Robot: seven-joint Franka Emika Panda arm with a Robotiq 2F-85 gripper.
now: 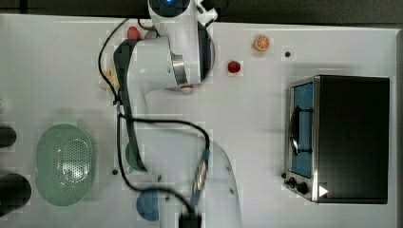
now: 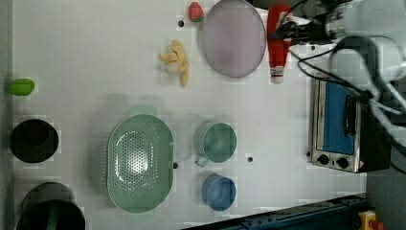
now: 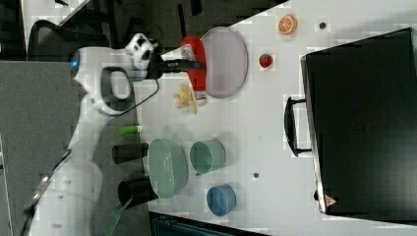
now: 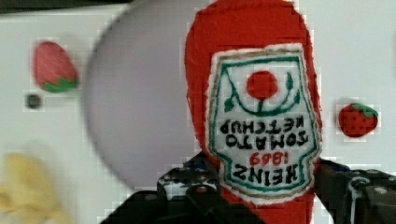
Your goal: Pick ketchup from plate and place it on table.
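Ketchup [image 4: 261,116] between level jaws

1. This is a robot laboratory dressed as a mock kitchen: a white robot arm [image 3: 98,93] with trailing black cables stands on a big white rectangular surface [image 2: 86,62].
2. Toy food, such as a plastic strawberry [image 2: 194,11] and an orange slice [image 1: 262,43], lies beside a steel toaster oven [image 2: 337,127].
3. A dark office chair [image 3: 46,42] stands off the surface.
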